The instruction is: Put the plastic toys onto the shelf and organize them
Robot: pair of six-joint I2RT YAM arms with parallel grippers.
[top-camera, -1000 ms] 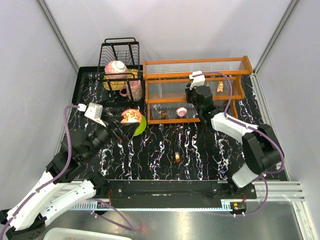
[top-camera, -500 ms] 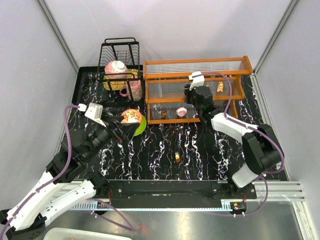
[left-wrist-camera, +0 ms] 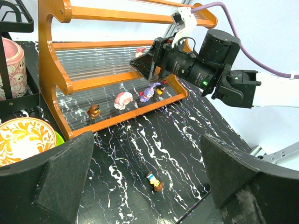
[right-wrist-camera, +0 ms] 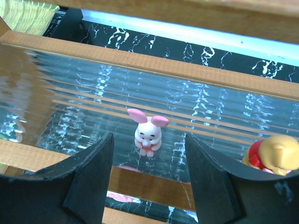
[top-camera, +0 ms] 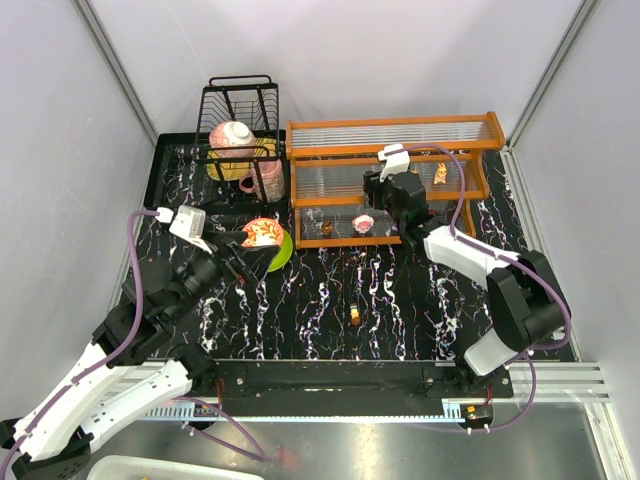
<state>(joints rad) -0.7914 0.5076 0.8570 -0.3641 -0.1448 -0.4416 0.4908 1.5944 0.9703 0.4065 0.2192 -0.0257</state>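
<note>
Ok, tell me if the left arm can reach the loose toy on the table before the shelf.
Probably yes: the toy lies on bare tabletop just ahead of the open left claw, with nothing between them.

Cut by frame edge: yellow bear toy [right-wrist-camera: 276,156]; too small: tabletop toy [top-camera: 354,315].
</note>
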